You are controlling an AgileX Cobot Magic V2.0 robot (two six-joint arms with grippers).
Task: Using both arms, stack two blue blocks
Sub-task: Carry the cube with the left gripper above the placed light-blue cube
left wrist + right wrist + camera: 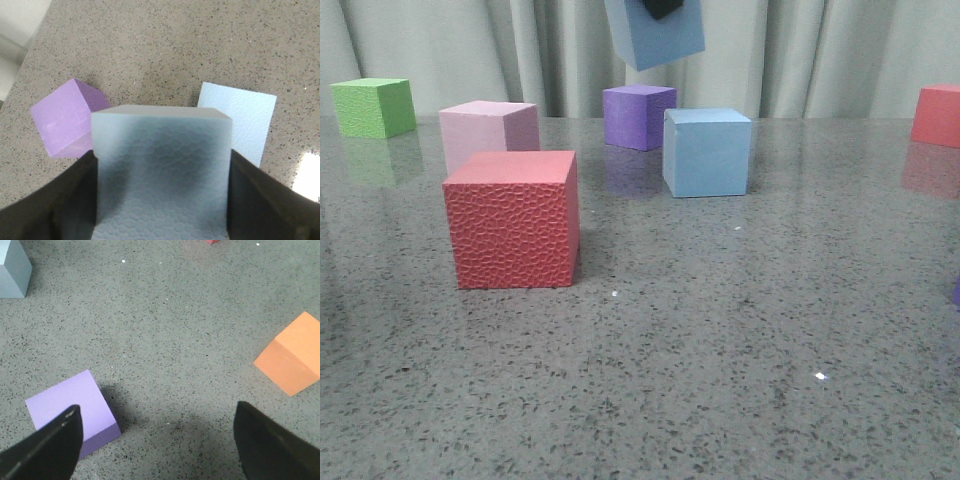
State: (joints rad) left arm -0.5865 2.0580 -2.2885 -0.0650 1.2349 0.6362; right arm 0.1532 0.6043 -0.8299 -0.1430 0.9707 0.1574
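My left gripper (162, 165) is shut on one pale blue block (162, 150), its black fingers (60, 200) pressing two opposite sides. In the front view this block (655, 35) hangs tilted high above the table, with a bit of the black gripper (663, 8) on top. The second blue block (707, 152) rests on the table below and slightly right of it; it also shows in the left wrist view (237, 120), beyond the held block. My right gripper (157, 445) is open and empty above bare table, out of the front view.
A purple cube (638, 116) stands just left of the resting blue block. A pink cube (488, 133) and a large red cube (512, 218) stand at left, a green cube (374, 107) far left, a red cube (937, 115) far right. Near my right gripper lie a purple cube (70, 410) and an orange cube (290, 360).
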